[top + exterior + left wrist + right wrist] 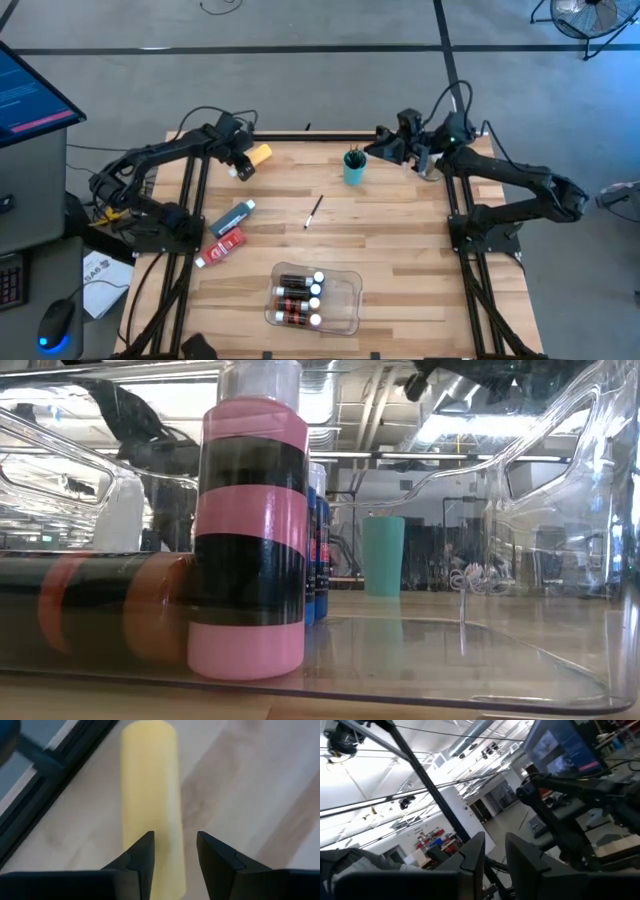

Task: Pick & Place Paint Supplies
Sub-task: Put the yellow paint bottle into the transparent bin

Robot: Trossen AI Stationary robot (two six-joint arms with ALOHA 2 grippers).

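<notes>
A: So, where is the left gripper (pixel 174 851) at this moment?

B: At the far left of the wooden table (pixel 400 240), right over the yellow bottle (pixel 150 800). From the wrist, its two fingers stand apart with the bottle lying on its side beneath them; I cannot tell whether they touch it.

A: And the right gripper (pixel 494 851)?

B: Raised at the far right of the table, beside the teal cup (pixel 354 168), which has dark brush handles sticking out. Its fingers show a narrow gap with nothing between them, pointing out into the room.

A: The other supplies?

B: One paint brush (pixel 313 212) lies loose mid-table. A blue-grey tube (pixel 232 217) and a red tube (pixel 222 247) lie on the left side, near each other. The clear plastic tray (pixel 350 300) at the near edge holds several small black-banded bottles with white caps (pixel 298 296), some lying, others standing upright.
</notes>
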